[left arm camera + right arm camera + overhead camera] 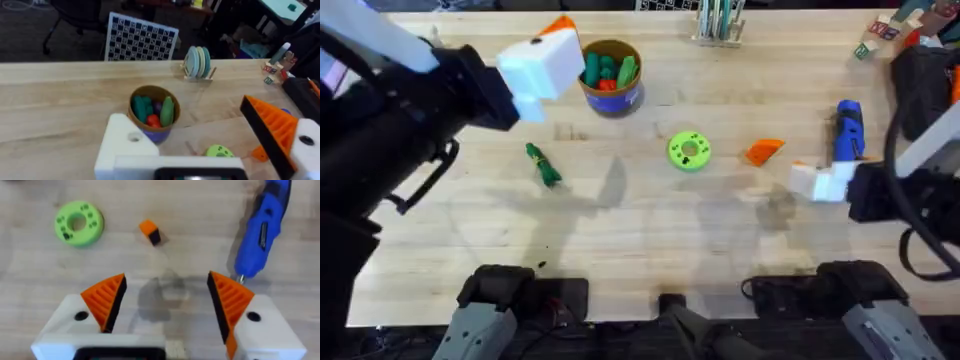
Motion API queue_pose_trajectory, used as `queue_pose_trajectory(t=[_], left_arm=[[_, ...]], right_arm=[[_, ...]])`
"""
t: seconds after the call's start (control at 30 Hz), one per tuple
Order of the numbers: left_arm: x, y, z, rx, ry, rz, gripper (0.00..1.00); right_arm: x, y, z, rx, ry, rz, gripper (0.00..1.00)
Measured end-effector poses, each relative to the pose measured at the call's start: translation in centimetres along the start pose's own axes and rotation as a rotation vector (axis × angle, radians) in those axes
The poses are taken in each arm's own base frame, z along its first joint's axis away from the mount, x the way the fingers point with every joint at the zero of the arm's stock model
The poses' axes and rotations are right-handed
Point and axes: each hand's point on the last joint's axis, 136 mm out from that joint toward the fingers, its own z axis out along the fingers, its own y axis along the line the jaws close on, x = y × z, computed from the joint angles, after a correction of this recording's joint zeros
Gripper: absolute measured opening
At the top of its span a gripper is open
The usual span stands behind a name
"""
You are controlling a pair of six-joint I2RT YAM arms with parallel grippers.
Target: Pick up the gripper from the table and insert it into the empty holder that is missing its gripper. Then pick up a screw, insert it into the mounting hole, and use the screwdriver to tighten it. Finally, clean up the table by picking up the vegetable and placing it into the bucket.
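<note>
The small orange ribbed gripper (763, 151) lies on the table right of centre, also in the right wrist view (149, 231). My right gripper (817, 180) (167, 280) hovers open just right of it, both orange pads fitted. The blue screwdriver (848, 130) (260, 230) lies beside it. My left gripper (548, 45) (185, 112) is raised and open near the bucket (610, 75) (152, 112). One of its jaws is the bare white holder (125, 145); the other carries an orange pad. The dark-green vegetable (542, 165) lies on the table left of centre. The screw lies near the front edge, left of centre.
A bright-green disc with holes (689, 150) (78, 222) sits mid-table. The bucket holds several toy vegetables. A rack of plates (198, 62) and small blocks (880, 30) stand along the far edge. A dark object (925, 80) sits at the far right.
</note>
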Motion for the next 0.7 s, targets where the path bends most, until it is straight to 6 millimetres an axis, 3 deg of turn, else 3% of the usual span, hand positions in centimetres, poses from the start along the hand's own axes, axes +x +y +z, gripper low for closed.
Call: queue_pose_trajectory(t=[0.13,0.2,0.4,0.57,0.7], left_arm=[[-2.0,-1.0,0.3,0.045,-0.116,0.113,0.987],[-2.1,-1.9,0.5,0.086,-0.186,0.177,0.987],[2.1,-3.6,0.6,0.195,-0.359,0.298,0.987],[6.4,-4.2,0.4,0.254,-0.365,0.319,0.987],[8.0,-4.4,-0.5,0.277,-0.38,0.328,0.987]], right_arm=[[2.3,0.0,-0.1,0.0,0.094,0.005,0.992],[3.2,0.0,-0.2,0.0,0.131,0.006,0.991],[3.2,0.0,-0.2,0.0,0.131,0.004,0.991],[3.2,0.0,-0.2,0.0,0.131,0.004,0.991],[3.2,0.0,-0.2,0.0,0.131,0.004,0.991]])
